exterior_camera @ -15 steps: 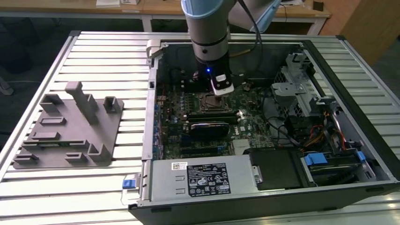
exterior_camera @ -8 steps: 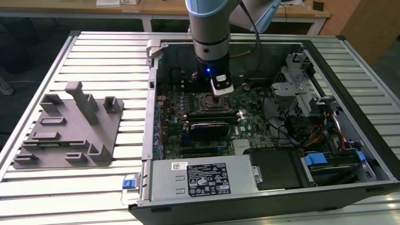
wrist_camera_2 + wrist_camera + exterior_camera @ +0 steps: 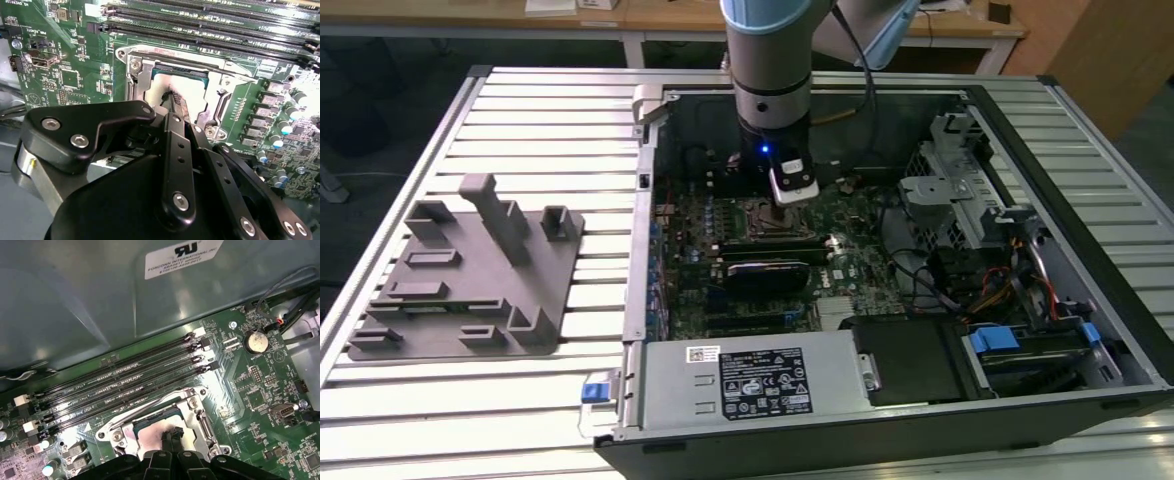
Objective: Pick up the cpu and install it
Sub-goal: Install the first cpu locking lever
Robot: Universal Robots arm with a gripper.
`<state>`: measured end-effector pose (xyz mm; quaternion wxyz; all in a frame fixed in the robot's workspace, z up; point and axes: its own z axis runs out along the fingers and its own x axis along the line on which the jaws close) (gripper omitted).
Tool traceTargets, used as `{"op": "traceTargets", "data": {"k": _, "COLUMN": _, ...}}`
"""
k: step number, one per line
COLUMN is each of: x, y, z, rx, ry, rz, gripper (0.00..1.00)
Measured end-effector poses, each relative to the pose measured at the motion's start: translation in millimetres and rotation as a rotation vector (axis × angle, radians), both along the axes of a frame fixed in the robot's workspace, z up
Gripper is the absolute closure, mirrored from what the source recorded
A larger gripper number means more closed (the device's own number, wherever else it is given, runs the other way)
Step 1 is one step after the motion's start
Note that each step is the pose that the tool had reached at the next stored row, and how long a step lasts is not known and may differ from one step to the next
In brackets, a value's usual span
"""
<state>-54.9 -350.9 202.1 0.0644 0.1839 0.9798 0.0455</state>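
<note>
Second wrist view puts the gripper point(image 3: 173, 102), its fingers nearly closed and apparently empty, directly above the cpu point(image 3: 187, 92) lying in its socket point(image 3: 137, 75); any seating press should stay vertical, gentle.

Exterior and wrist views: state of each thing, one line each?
gripper: fingers together, tips over the cpu, above the socket
cpu: lying flat in the socket, silver top up
socket: metal frame around the cpu
memory slots: empty
PC case: on its side, panel off
grey fixture tray: on the table, a memory stick in its long slot
</note>
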Motion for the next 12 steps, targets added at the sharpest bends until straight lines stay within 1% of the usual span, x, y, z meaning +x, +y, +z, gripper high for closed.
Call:
{"op": "traceTargets", "data": {"k": 2, "x": 0.0, "y": 0.0, "z": 3.4, "rx": 0.0005, "ry": -0.0004, "rz": 0.000, "gripper": 0.89}}
{"op": "traceTargets", "data": {"k": 5, "x": 0.0, "y": 0.1, "z": 11.0, "rx": -0.0001, "ry": -0.0002, "rz": 0.000, "gripper": 0.89}}
{"op": "traceTargets", "data": {"k": 6, "x": 0.0, "y": 0.2, "z": 12.7, "rx": -0.0025, "ry": -0.0003, "rz": 0.000, "gripper": 0.89}}
{"op": "traceTargets", "data": {"k": 9, "x": 0.1, "y": 0.5, "z": 15.2, "rx": -0.0186, "ry": -0.0003, "rz": 0.000, "gripper": 0.89}}
{"op": "traceTargets", "data": {"k": 10, "x": 0.2, "y": 0.5, "z": 15.5, "rx": -0.0257, "ry": -0.0002, "rz": 0.000, "gripper": 0.89}}
{"op": "traceTargets", "data": {"k": 12, "x": 0.8, "y": 0.5, "z": 15.8, "rx": -0.0492, "ry": 0.0021, "rz": -0.001, "gripper": 0.89}}
